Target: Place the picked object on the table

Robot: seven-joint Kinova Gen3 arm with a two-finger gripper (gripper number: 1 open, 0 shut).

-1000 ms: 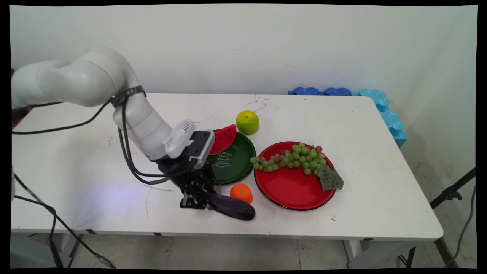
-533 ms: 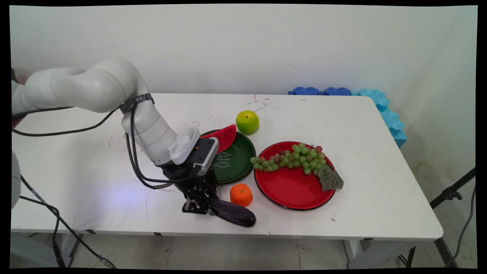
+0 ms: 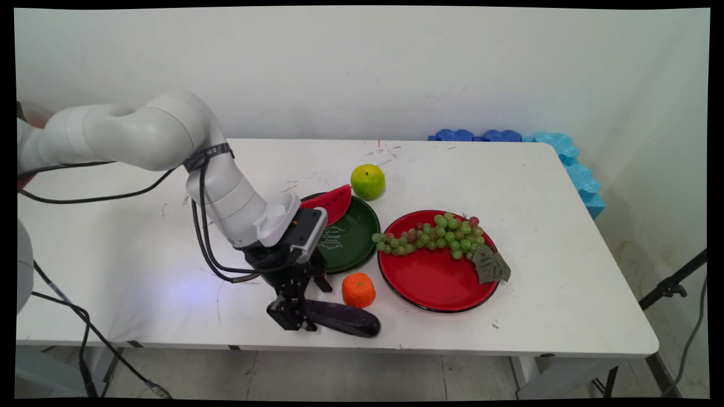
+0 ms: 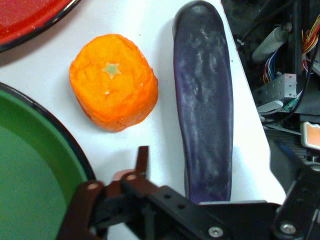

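**Near the bench's front edge: fingers spread about an aubergine**

At the front edge, the gripper (image 3: 291, 316) is set low over one end of the dark aubergine (image 4: 204, 107), fingers (image 4: 142, 162) spread wide, nothing clamped. The aubergine lies flat on the bench (image 3: 537, 192), an orange (image 3: 358, 289) just beside it. A watermelon slice (image 3: 334, 203) is propped on the green plate (image 3: 353, 240); grapes (image 3: 435, 236) and a leaf are carried by the red plate (image 3: 435, 282). A green apple (image 3: 367, 181) sits bare behind.

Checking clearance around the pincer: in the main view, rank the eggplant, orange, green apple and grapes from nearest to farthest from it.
1. Eggplant, right at the pincer, near table edge.
2. Orange, just right of it.
3. Green apple, farther back.
4. Grapes, on the red plate to the right.
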